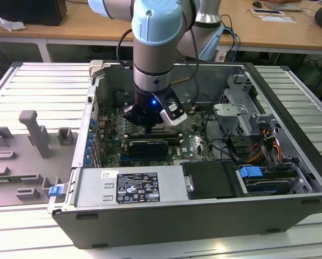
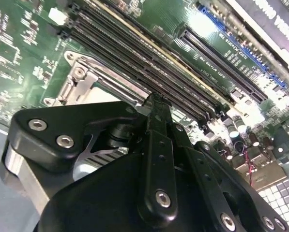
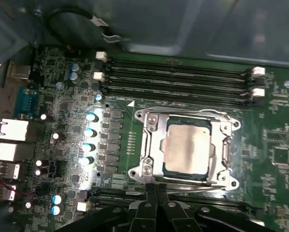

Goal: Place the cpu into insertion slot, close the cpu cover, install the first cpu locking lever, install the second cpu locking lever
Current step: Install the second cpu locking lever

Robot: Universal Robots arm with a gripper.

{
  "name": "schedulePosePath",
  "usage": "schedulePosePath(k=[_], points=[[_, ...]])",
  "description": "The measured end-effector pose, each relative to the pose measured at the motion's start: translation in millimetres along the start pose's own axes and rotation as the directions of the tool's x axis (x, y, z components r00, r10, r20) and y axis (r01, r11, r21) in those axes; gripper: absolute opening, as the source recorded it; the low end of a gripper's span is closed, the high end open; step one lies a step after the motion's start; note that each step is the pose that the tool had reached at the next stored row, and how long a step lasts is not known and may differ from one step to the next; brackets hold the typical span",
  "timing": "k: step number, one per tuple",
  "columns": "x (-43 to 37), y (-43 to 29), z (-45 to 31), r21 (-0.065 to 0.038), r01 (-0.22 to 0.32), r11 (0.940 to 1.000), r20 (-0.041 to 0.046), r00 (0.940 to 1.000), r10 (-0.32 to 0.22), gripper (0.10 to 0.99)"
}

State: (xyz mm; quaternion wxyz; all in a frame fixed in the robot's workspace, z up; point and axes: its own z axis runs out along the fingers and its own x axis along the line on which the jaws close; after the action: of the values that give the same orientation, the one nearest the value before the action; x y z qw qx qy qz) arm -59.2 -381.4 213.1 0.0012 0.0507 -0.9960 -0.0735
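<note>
In the first wrist view the cpu [image 3: 188,147] lies flat, silvery face up, inside the insertion slot [image 3: 230,147] in the middle of the green motherboard [image 3: 275,154]. The cpu cover [image 3: 151,145] is folded down over it, and the chip shows through its square window. A thin metal lever [image 3: 192,182] runs along the socket edge nearest my fingertips, and another [image 3: 183,112] runs along the opposite edge. My gripper [image 3: 157,193] is shut, its fingers pressed together just beside that near edge. The second wrist view shows the gripper [image 2: 154,102] tip over the socket rim [image 2: 81,84].
The arm reaches down into an open computer case [image 1: 290,81], with the gripper [image 1: 148,128] low over the board. Long memory slots [image 3: 178,77] run beside the socket. A row of capacitors [image 3: 89,140], a power supply [image 1: 134,186] and drive cages [image 1: 247,118] surround the spot.
</note>
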Motion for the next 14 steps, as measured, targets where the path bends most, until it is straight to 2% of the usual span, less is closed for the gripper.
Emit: schedulePosePath(k=[4,8,12,14], points=[[6.9,-0.6,3.7,-0.015,0.018,0.9997,-0.0009,0.9998,-0.018,0.106],[10.5,-6.6,5.4,-0.032,0.023,0.9992,0.0005,0.9997,-0.023,0.106],[11.9,-12.1,6.7,-0.078,0.024,0.9967,0.0062,0.9997,-0.024,0.106],[12.0,-13.8,8.9,-0.088,0.025,0.9958,0.0075,0.9997,-0.024,0.106]])
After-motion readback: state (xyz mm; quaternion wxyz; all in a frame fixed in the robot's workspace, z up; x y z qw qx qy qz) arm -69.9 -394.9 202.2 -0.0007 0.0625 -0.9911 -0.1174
